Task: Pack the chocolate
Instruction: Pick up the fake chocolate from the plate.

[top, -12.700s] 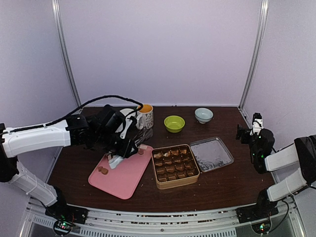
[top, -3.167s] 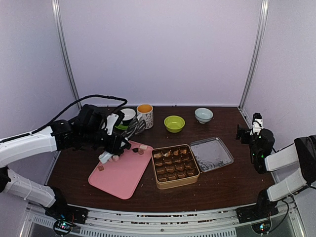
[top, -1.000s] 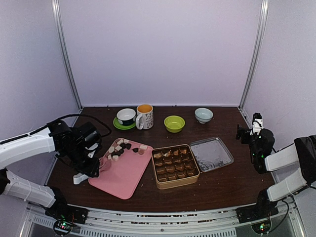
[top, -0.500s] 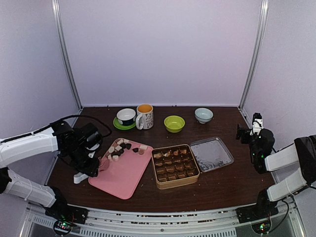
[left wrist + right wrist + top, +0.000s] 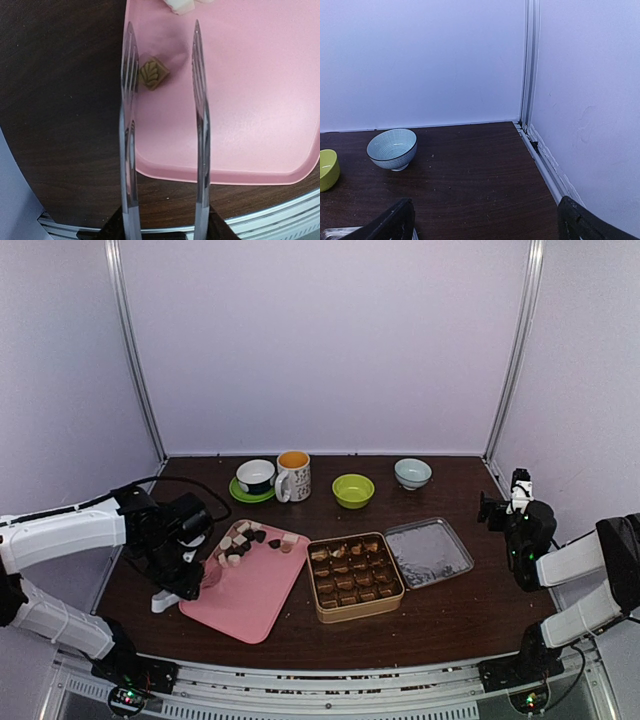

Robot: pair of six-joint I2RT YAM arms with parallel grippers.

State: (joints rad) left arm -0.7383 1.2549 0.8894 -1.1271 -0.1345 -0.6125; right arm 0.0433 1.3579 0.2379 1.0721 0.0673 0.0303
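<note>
- Left gripper (image 5: 183, 575): partly closed around the handle end of the tongs (image 5: 127, 150), over the left edge of the pink tray (image 5: 250, 125).
- Tongs: the two metal blades stand apart and are not pinched. They straddle one piece without gripping it.
- Tan piece (image 5: 152, 75): square with a leaf stamp, lying flat on the tray just inside its left edge. It sits between the blades, right beside the left one and clear of the right.
- Chocolate (image 5: 243, 538): the rest is a loose heap of dark, tan and cream pieces at the tray's far corner, just beyond the tongs' tips.
- Tin (image 5: 360, 613): open at the middle of the tabletop (image 5: 450, 610), its far-left corner beside the tray's right edge. The grid inside looks largely filled, but you cannot tell from here which cells are free.
- Lid (image 5: 430, 552): lying on the tabletop just right of the tin.
- Right gripper (image 5: 483, 207): jaws spread wide and holding nothing, parked near the tabletop's right edge.
- Step in hand, as judged: picking up the tan piece.
- Next move: close the blades squarely on the piece's sides, lift it clear, carry it right to a free cell in the tin and release. A skewed pinch may flick it off the tray.
</note>
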